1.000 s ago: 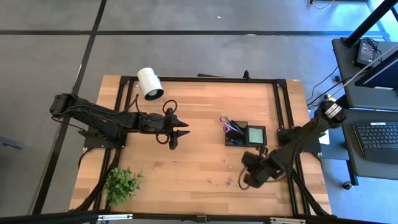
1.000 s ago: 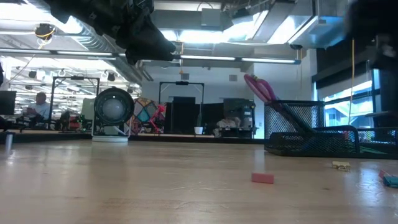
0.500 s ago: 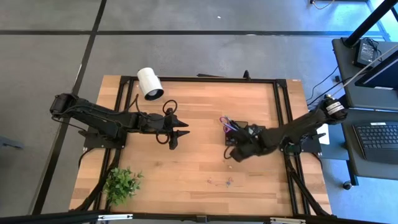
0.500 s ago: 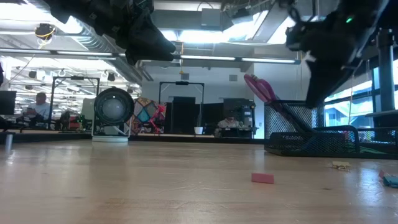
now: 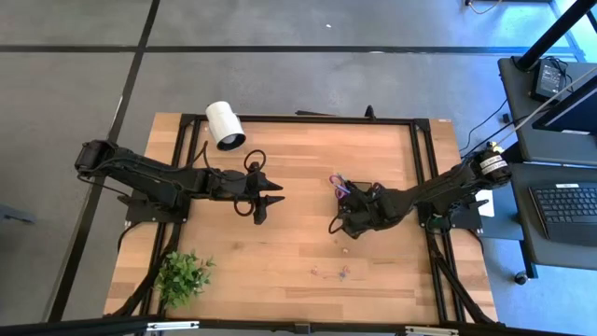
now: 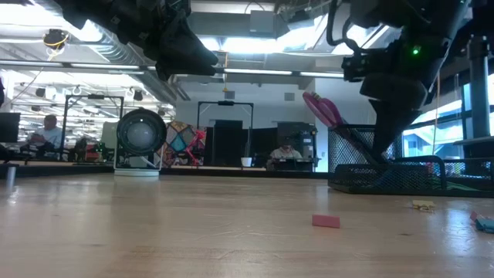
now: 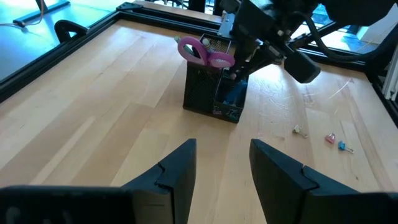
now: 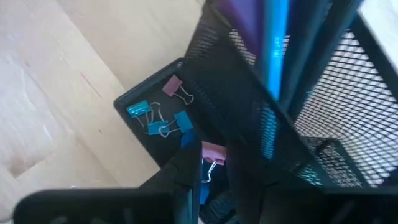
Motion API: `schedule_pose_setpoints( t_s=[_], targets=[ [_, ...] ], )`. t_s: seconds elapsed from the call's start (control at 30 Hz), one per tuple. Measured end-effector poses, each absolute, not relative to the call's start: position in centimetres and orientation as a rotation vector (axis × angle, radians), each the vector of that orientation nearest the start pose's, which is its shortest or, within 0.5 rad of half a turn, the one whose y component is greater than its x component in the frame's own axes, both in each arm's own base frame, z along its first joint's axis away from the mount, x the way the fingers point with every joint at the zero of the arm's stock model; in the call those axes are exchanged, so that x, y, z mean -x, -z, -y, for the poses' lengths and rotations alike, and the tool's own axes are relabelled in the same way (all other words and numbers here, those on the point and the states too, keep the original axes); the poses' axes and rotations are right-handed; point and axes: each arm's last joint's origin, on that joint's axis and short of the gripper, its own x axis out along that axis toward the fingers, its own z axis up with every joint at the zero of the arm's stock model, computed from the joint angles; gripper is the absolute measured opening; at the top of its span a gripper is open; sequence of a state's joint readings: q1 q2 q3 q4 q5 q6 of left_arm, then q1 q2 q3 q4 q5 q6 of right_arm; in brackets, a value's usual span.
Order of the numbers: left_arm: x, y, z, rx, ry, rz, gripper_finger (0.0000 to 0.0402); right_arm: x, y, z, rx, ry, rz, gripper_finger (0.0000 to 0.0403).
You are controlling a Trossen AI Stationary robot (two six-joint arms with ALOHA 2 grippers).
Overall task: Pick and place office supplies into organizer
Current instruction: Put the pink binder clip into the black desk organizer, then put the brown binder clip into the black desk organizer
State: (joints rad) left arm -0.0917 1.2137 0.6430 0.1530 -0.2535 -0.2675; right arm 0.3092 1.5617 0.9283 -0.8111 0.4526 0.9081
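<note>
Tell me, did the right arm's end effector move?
Yes. The right end effector moved from near the loose clips on the table up over the black mesh organizer.

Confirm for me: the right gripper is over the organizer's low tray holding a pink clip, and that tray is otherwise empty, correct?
Not quite. The right gripper is over the organizer's low tray holding a pink clip, but the tray is not otherwise empty: the right wrist view shows blue clips and another pink one already lying in it.

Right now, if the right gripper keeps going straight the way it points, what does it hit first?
Probably the clips in the low tray of the black mesh organizer; the right gripper points into it holding a pink binder clip.
</note>
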Motion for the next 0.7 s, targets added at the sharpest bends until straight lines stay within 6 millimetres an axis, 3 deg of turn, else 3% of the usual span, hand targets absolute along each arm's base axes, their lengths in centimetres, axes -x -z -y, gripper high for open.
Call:
schedule_pose_setpoints(
  t_s=[0.7],
  targets=[
    [-25.33,-22.98,1.61,0.190,-0.213,-0.391,0.0143,-25.53,-17.69,-6.99,-0.272,0.645,-1.163,0.0141]
  ],
)
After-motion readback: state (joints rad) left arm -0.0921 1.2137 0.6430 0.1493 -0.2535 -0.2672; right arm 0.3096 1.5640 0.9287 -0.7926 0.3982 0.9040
